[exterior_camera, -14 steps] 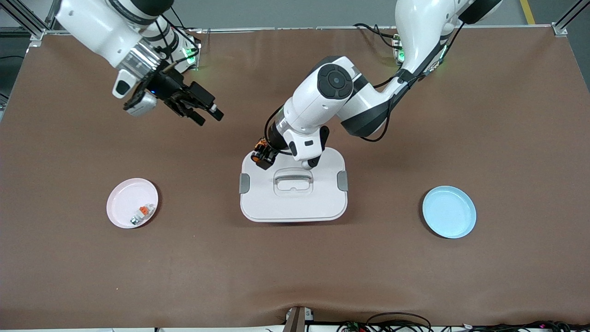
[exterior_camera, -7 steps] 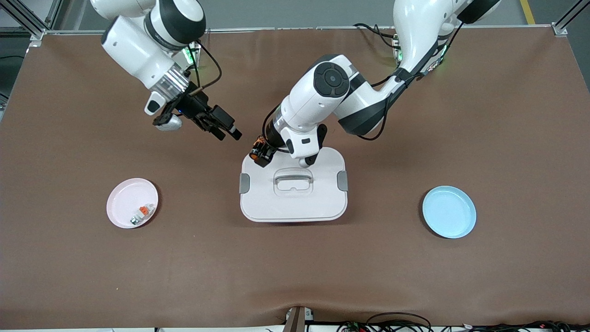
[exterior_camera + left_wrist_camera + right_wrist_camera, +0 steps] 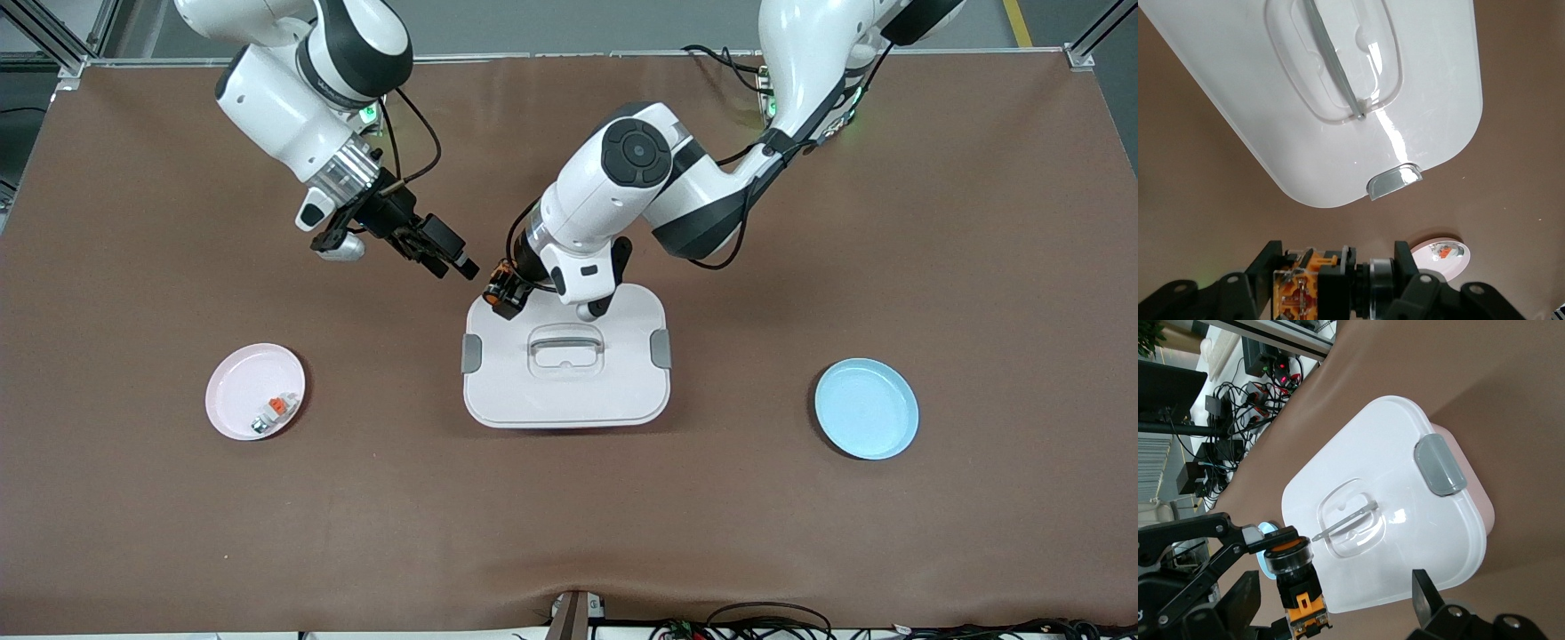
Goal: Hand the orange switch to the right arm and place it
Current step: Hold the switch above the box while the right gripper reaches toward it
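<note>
The orange switch (image 3: 501, 290), a black stubby part with an orange end, is held by my left gripper (image 3: 505, 296) over the corner of the white lidded box (image 3: 565, 391) nearest the right arm. In the left wrist view my left gripper (image 3: 1338, 285) is shut on the switch (image 3: 1328, 288). My right gripper (image 3: 452, 258) is open, just beside the switch and not touching it. In the right wrist view the switch (image 3: 1297, 581) shows between the spread fingers of my right gripper (image 3: 1331, 603), closer to one finger (image 3: 1238, 600).
A pink plate (image 3: 236, 378) with a small white-grey part (image 3: 274, 411) lies toward the right arm's end. A blue plate (image 3: 867, 409) lies toward the left arm's end. The white box lid has a handle (image 3: 565, 348) and grey clips.
My right arm has swung in from its end of the table toward the switch, with its fingers open. My left gripper with the switch has barely shifted.
</note>
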Controlling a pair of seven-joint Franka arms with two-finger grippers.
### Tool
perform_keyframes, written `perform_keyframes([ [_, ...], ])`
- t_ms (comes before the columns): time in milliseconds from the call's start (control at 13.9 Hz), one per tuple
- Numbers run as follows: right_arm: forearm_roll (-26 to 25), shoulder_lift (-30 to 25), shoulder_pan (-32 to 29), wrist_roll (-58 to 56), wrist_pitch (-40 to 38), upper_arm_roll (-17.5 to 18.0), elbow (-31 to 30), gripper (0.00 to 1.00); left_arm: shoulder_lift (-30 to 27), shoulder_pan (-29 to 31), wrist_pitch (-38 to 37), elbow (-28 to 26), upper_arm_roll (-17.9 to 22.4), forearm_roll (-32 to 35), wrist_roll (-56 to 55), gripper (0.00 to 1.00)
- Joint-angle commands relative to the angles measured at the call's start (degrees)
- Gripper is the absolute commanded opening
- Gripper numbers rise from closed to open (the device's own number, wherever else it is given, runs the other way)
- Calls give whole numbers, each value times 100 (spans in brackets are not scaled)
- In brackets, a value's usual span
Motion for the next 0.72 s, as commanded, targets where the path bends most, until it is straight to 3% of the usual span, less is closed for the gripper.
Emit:
perform_keyframes([
  [0, 661, 292, 522, -139, 486, -46, 220, 100, -17, -27, -10, 79, 85, -42, -21, 0],
  [144, 733, 372, 673, -130, 655, -46, 308, 100, -17, -88, -10, 79, 305, -42, -30, 0],
  [646, 733, 697, 665, -403, 655, -55, 773, 100, 9, -115, 166, 88, 314, -33, 31, 0],
])
